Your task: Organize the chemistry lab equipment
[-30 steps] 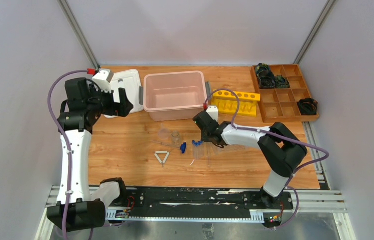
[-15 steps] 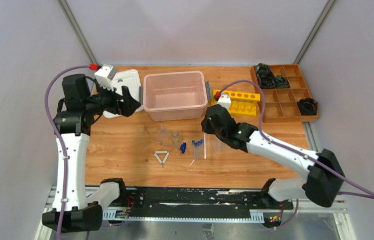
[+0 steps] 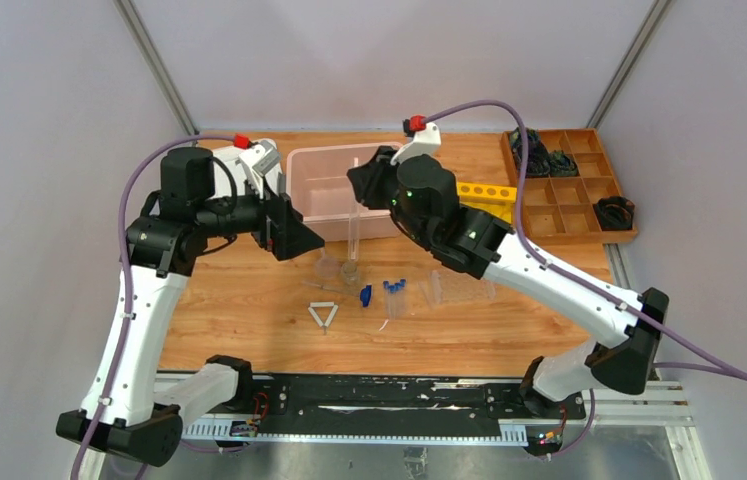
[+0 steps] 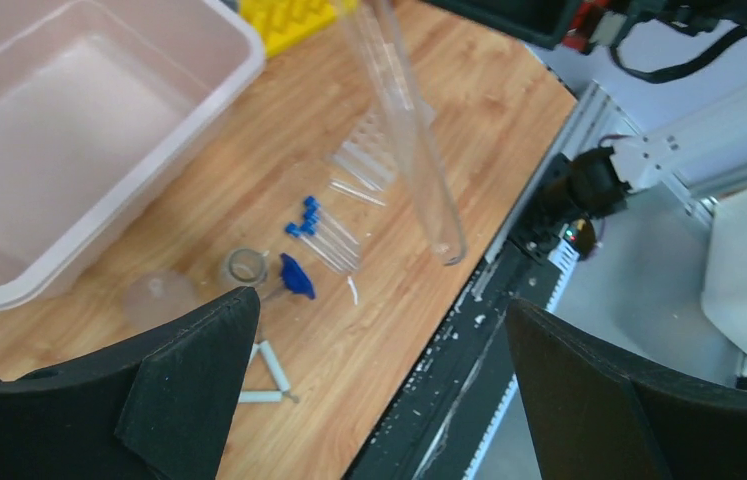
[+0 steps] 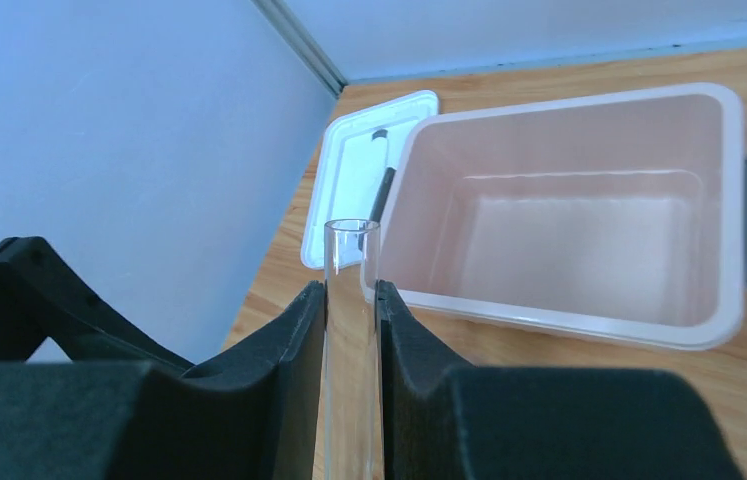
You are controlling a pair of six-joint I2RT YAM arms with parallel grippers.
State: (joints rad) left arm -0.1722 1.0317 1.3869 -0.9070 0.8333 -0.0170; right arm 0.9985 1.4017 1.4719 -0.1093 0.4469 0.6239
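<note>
Long clear tube (image 5: 351, 240) pinched upright between right fingers (image 5: 284, 380), lower end seemingly above small beaker (image 3: 351, 274). Left fingers (image 4: 189, 380) spread wide, empty, over worktop (image 3: 239, 300).

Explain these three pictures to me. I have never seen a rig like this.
These are two robot arms bolted to the near edge of a wooden table. Each ends in a two-finger gripper.

The wide picture comes from a fixed camera above and behind the arms. The other two come from small cameras on the wrists, so the black shapes at the bottom of those pictures are each arm's own fingers.

On the table are a pink bin, a yellow rack, a wooden compartment tray, a white triangle, small tubes with blue caps, a clear tube tray and a small glass beaker.

The right gripper is shut on a long glass tube and holds it roughly upright, clear of the table. The left gripper is open and holds nothing.
</note>
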